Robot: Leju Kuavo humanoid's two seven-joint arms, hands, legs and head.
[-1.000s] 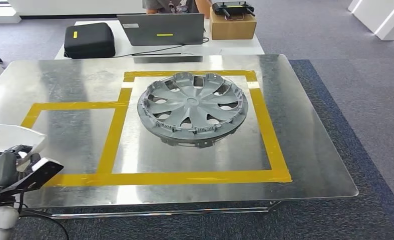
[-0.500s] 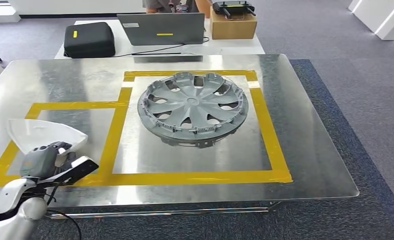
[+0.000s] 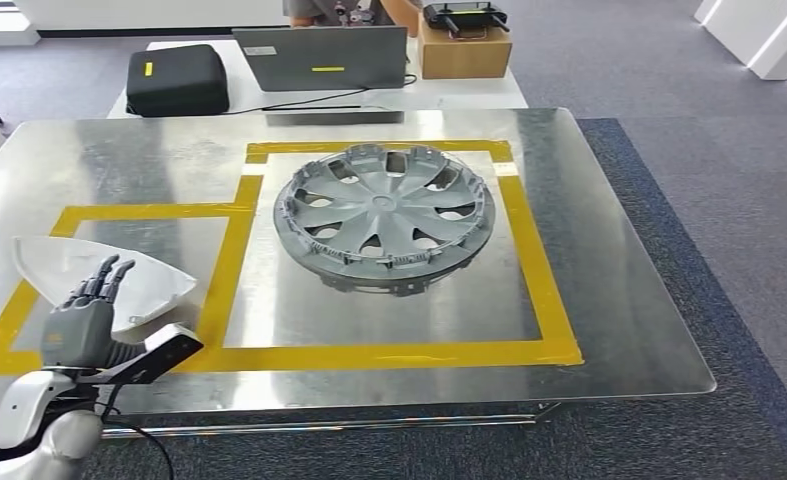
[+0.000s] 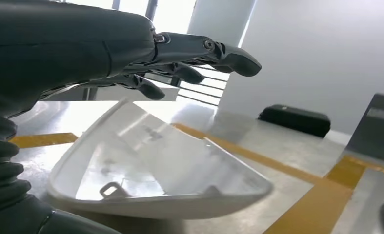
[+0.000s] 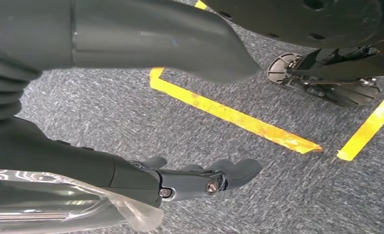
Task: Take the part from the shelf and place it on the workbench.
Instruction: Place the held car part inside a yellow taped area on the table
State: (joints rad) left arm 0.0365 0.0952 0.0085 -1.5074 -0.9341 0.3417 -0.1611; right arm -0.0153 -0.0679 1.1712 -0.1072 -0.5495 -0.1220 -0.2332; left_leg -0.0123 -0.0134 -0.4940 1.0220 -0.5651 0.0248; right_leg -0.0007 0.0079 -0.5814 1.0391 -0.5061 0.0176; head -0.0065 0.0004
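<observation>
White part (image 3: 109,275) lies on the worktop (image 3: 609,300), lower left of frame, inside the yellow tape; left robot hand (image 3: 81,318) open, holding nothing. Placement looks complete; next, withdraw the arm

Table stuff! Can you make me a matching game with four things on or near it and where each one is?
Things:
1. white part
2. hubcap
3. laptop
4. left hand

Places:
A. on the far desk
B. inside the large yellow tape square
C. open, fingers spread above the white part
D. inside the small yellow tape square

Pairs: 1-D, 2-B, 3-A, 4-C
</observation>
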